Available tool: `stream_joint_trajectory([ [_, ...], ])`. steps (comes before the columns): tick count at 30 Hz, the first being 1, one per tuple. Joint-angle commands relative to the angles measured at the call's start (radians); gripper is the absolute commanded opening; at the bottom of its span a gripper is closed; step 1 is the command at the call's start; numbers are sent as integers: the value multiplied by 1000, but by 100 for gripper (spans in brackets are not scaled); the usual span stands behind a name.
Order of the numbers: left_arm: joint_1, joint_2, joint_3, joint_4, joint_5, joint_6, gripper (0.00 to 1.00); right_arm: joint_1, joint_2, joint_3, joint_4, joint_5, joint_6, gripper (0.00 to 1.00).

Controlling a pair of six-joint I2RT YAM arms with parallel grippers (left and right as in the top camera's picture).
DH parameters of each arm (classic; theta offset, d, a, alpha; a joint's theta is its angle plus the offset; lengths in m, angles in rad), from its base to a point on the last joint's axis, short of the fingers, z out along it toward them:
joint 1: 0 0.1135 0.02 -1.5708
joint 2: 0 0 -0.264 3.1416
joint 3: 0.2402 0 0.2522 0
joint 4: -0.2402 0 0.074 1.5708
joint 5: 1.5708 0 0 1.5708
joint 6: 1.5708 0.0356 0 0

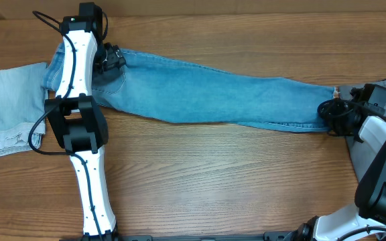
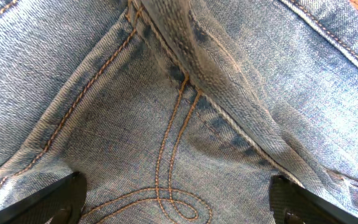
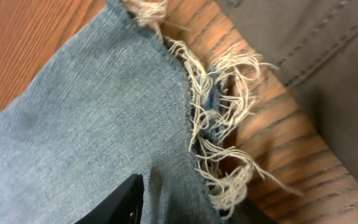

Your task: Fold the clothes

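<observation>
Where the light-blue jeans [image 1: 226, 97] lie stretched flat across the wooden table [image 1: 213, 181], the left gripper [image 1: 110, 60] sits over the stitched pocket [image 2: 166, 155], jaws spread wide and holding nothing. The right gripper [image 1: 332, 110] is at the frayed hem [image 3: 222, 137], one finger [image 3: 126, 199] on the denim; whether it grips cannot be told.

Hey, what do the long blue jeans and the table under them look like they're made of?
Jeans: denim, likely cotton, faded light blue; diagonal twill weave, tan topstitching, and a frayed hem of pale loose threads.
Table: brown wood or wood-look laminate, smooth with a low sheen; grain lines run along it, but real wood or a printed surface cannot be told apart.
</observation>
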Motion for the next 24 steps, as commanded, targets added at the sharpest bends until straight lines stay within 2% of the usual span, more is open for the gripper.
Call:
stream_joint_trajectory([
  [1, 0, -3, -6, 4, -3, 15, 99, -1, 8, -8, 28, -53, 0, 36],
  [7, -1, -3, -6, 5, -7, 15, 100, -1, 8, -8, 77, -72, -7, 26],
  [10, -1, -3, -6, 5, -7, 15, 100, -1, 8, -8, 104, -114, -7, 11],
  [13, -1, -3, -6, 8, -8, 15, 100, -1, 8, -8, 114, -111, -67, 5],
  [15, -1, -3, -6, 11, -8, 15, 100, -1, 8, -8, 108, -51, -106, 5],
  [16, -1, -3, -6, 11, -8, 16, 100, -1, 8, -8, 94, 0, -106, 20],
  [17, -1, -3, -6, 11, -8, 16, 100, -1, 7, -8, 84, 25, -106, 41],
  [18, -1, -3, -6, 11, -10, 16, 100, -1, 8, -8, 66, 58, -106, 49],
  [20, -1, -3, -6, 12, -10, 15, 100, -1, 8, -8, 28, 100, -105, 79],
  [24, -1, -3, -6, 11, -10, 24, 100, -1, -3, 8, -59, 106, -101, 90],
])
